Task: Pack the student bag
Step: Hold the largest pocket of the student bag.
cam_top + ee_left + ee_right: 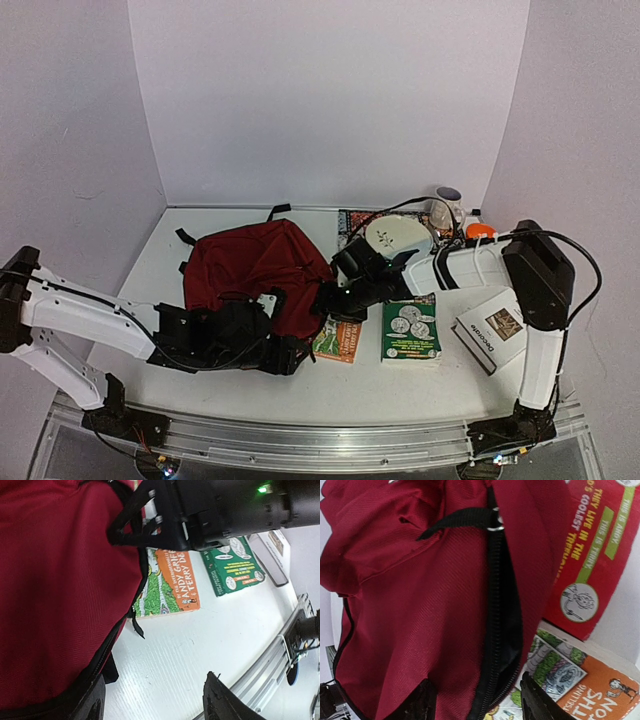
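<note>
Honestly, the student bag [255, 262] is soft and floppy, so it's best grabbed at the zipper edge [495, 610]; left fingers [223, 706] and right fingers [539, 704] are spread open, nothing gripped.

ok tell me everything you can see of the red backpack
Large dark red fabric backpack, soft and slumped on the white table. Black straps; black zipper partly open, showing black lining. Its edge lies over an orange book. The right gripper straddles the zipper, the left gripper is at its near end, both open.
</note>
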Controlling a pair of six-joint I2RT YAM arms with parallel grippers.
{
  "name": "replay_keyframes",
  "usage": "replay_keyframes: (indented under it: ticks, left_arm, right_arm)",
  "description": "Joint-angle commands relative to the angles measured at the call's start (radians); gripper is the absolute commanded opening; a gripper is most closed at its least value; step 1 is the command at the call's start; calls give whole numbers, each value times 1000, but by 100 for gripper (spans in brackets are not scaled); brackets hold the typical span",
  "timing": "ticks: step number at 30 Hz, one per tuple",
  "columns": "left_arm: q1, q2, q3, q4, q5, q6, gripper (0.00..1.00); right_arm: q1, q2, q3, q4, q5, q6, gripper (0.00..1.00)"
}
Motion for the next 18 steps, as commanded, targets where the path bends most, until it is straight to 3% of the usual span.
replay_keyframes:
  ticks: [1, 6, 18]
  left_arm:
    - [-10, 64, 63, 12, -30, -92, 66]
    - [-11, 139, 84, 27, -37, -173, 61]
    - [-8, 273, 69, 168, -121, -353, 49]
  right_arm:
    - [4, 14, 22, 60, -78, 15, 47]
    - [3, 6, 31, 84, -102, 22, 28]
    - [25, 9, 63, 111, -118, 61, 10]
